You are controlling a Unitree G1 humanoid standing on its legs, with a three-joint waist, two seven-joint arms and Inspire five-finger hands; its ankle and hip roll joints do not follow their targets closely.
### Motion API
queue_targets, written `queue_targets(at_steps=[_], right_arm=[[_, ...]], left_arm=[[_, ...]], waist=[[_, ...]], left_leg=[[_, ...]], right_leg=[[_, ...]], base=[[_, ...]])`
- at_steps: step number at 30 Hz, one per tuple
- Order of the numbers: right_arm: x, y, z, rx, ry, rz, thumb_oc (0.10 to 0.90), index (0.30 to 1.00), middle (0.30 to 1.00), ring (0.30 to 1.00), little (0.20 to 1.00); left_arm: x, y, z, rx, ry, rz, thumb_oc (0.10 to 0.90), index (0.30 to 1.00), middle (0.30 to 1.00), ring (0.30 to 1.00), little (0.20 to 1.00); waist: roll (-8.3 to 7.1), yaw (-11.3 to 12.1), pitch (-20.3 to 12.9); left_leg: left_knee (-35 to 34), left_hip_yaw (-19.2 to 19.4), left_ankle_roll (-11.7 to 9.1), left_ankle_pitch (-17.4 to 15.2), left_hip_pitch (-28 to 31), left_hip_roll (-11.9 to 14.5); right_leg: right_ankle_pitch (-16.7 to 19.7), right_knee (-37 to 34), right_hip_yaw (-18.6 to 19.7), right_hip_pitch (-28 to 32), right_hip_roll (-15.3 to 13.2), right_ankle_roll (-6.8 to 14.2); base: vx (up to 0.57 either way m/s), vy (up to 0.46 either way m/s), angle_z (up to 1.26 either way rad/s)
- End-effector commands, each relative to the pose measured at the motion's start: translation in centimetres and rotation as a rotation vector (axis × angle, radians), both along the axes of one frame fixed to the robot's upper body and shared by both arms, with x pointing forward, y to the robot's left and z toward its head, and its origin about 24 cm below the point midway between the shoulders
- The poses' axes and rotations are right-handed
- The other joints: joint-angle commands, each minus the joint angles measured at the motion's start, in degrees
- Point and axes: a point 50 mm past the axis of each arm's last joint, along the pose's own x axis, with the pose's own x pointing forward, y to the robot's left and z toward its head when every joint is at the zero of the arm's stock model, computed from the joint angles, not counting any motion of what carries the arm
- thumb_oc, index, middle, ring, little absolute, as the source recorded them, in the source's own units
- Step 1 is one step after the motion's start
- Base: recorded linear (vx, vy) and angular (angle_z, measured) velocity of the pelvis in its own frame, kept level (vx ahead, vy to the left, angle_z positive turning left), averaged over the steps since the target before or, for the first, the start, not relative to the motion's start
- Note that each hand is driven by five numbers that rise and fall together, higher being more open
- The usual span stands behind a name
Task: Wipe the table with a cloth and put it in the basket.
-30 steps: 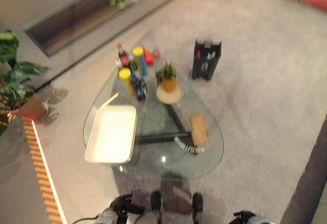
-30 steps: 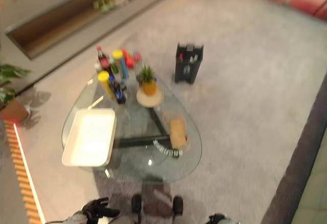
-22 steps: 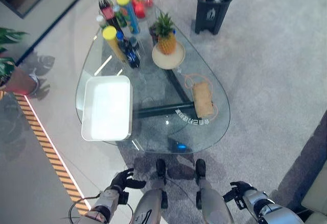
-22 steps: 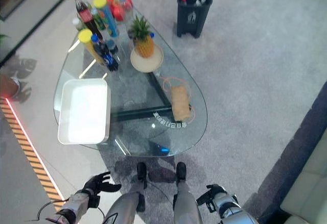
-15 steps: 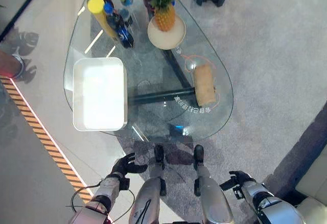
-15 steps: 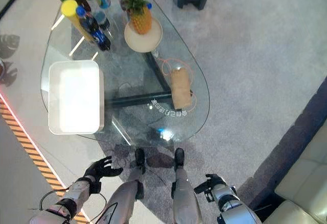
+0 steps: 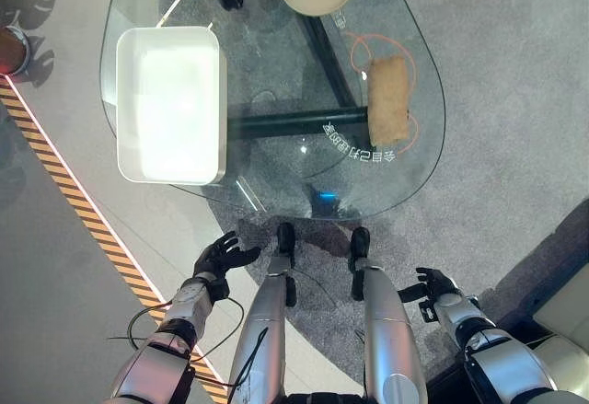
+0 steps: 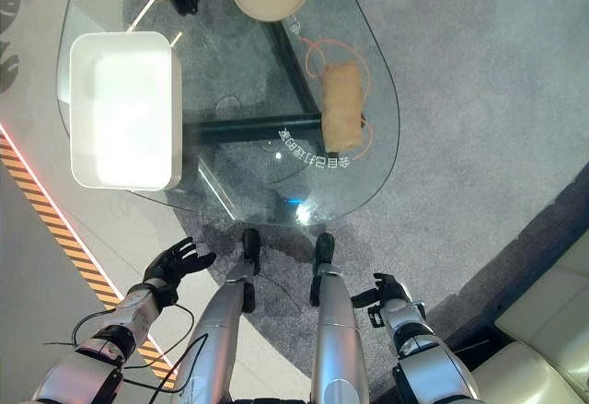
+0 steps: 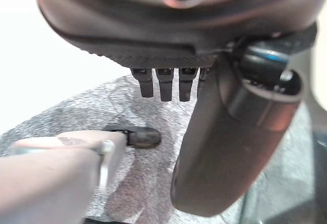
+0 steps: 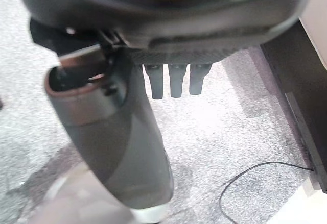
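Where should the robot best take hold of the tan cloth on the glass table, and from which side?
Probably across its narrow width, near the middle, coming down from above with the right hand. The tan cloth lies flat as a long folded strip by the right edge of the glass table.

head stereo pair: high up, facing steeply down at my glass table [image 7: 276,63], both eyes sharing it and the carpet [image 7: 515,73] | left wrist: very close along my left hand [image 9: 153,35], toward carpet | right wrist: likewise along my right hand [image 10: 153,27]
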Motion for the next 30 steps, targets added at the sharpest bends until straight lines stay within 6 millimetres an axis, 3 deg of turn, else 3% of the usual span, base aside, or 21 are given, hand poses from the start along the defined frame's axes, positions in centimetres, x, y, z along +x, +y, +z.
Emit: queue_targets(at_steps=[1,14,22,27,30], right_arm=[[-1.4,-2.7,0.2,-0.115,-0.045,-0.081,0.8,0.9,0.9,0.9,0.9],[1.2,-4.4,4.6,-0.288,-0.411,-0.241,0.8,0.9,0.9,0.9,0.9],[2.7,-5.1,7.7,-0.304,-0.616,-0.332,0.8,0.9,0.9,0.9,0.9],[4.6,-5.3,11.5,-0.239,-0.834,-0.386,0.8,0.9,0.9,0.9,0.9],[6.4,-4.7,15.3,-0.193,-1.0,-0.385,0.8,0.9,0.9,0.9,0.9]], left_arm=[[-1.5,1.4,-0.6,-0.039,-0.022,0.102,0.8,0.9,0.9,0.9,0.9],[-1.2,2.9,0.3,-0.087,-0.107,0.252,0.8,0.9,0.9,0.9,0.9],[-1.2,3.3,0.5,-0.1,-0.121,0.274,0.8,0.9,0.9,0.9,0.9],[-1.2,3.8,0.8,-0.144,-0.152,0.342,0.8,0.9,0.9,0.9,0.9],[-1.0,4.3,1.2,-0.156,-0.167,0.381,0.8,0.9,0.9,0.9,0.9]], waist=[[0.1,-0.19,-1.97],[0.2,-0.45,-1.54],[-0.28,0.03,-1.03],[-0.57,0.26,-0.53],[-0.81,0.49,-0.5]], left_leg=[[8.95,-1.09,0.81,-4.87,-4.69,-1.91],[10.32,-0.94,1.09,-5.62,-7.04,-1.8],[9.56,-1.13,1.11,-5.53,-6.62,-1.98],[9.22,-1.19,1.2,-5.65,-6.09,-2.16],[8.77,-1.18,1.08,-5.54,-6.03,-2.24]], right_leg=[[1.43,-0.13,-1.41,-1.96,1.76,-0.45],[1.35,0.99,-1.27,-4.16,1.89,-0.78],[1.73,0.18,-1.83,-3.76,1.94,-0.85],[1.92,-0.36,-2.0,-3.25,1.96,-0.84],[2.19,-0.99,-2.21,-3.21,1.96,-0.86]], base=[[-0.04,-0.014,0.05],[-0.03,0.001,-0.02],[-0.01,-0.006,0.02],[0.0,-0.009,0.08],[0.0,0.0,0.0]])
